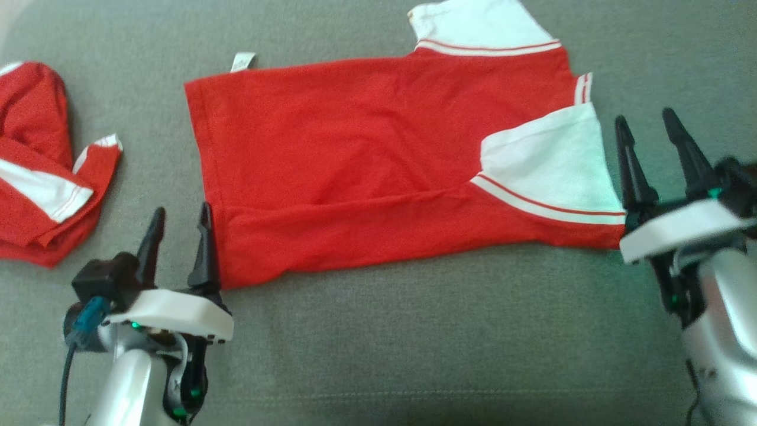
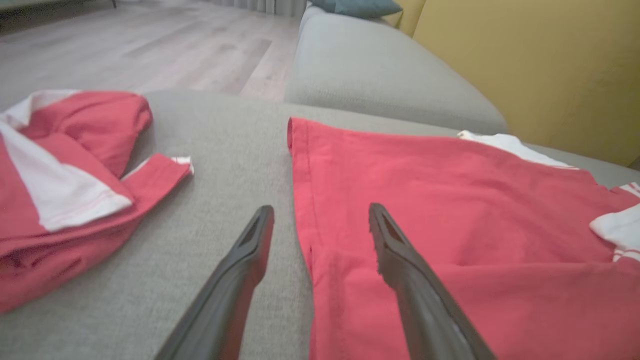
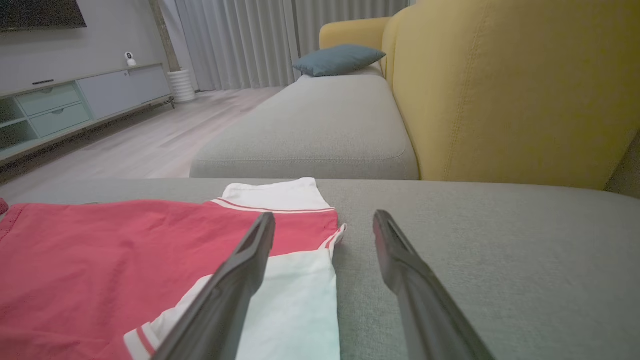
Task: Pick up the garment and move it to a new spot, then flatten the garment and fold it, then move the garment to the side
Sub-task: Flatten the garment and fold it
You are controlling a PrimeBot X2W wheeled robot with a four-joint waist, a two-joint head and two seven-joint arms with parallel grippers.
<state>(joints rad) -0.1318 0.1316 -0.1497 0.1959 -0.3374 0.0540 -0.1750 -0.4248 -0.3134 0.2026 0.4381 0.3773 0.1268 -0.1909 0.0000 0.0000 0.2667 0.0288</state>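
Left pincer (image 1: 182,208), right pincer (image 1: 644,115) agape over grey seat (image 1: 414,331); yellow backrest (image 3: 500,90), seemingly wooden floor (image 3: 165,135).

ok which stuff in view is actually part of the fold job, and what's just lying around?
Job:
- red garment, spread on the grey seat, near edge folded over
- left gripper, open, at the hem corner
- right gripper, open, beside the white sleeve

Lying about:
- second red garment, bunched at the left
- blue cushion
- cabinet
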